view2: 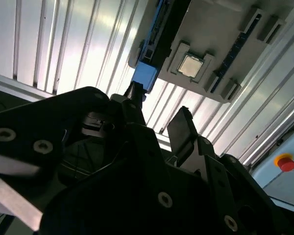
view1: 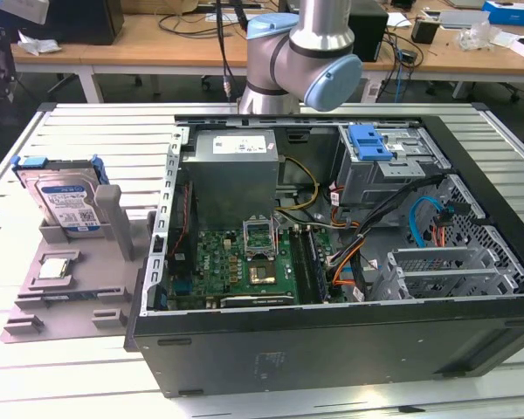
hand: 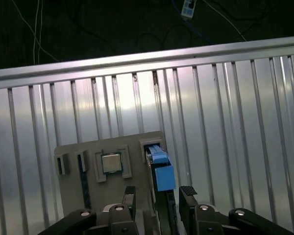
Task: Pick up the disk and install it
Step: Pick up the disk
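Exterior view: disk (view1: 66, 199) stands upright on edge in a slot of the grey holder (view1: 70, 301), on the ribbed tabletop (view1: 87, 140) at the exterior view's left. It is not yet picked up. Processor chip (view1: 54, 268) lies flat on the same holder, just nearer than the disk. Open computer case (view1: 332, 345) sits right of the holder; the drive cage (view1: 371, 166) with blue latch is at its far right. Arm (view1: 301, 52) is behind the case.

First wrist view: end effector (hand: 159, 196) fingers apart, empty, lined up either side of the disk's blue bracket (hand: 159, 169), clear of it. Chip (hand: 111, 163) sits beside it.
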Available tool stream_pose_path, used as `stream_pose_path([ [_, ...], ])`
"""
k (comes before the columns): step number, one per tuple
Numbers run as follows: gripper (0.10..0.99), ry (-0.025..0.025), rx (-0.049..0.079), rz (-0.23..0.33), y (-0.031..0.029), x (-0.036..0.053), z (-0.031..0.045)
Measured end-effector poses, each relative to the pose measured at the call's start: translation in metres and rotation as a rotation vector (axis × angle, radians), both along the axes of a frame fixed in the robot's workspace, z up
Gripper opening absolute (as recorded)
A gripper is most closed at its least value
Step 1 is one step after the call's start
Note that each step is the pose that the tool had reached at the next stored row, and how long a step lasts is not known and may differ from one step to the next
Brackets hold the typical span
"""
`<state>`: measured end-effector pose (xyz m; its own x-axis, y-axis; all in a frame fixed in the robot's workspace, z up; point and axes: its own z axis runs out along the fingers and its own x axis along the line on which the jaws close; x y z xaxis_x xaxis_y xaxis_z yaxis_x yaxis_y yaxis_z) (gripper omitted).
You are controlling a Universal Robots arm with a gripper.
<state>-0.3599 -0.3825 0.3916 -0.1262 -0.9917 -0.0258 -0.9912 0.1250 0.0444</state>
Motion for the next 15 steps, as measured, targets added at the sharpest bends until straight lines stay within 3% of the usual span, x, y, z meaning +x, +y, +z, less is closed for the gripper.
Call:
stream_pose_path([
  [2, 0.482, 0.0, 0.0, 0.002, 0.0008, 0.0051, -0.0083],
  [15, 0.482, 0.0, 0.0, 0.002, 0.0045, 0.0085, -0.0224],
])
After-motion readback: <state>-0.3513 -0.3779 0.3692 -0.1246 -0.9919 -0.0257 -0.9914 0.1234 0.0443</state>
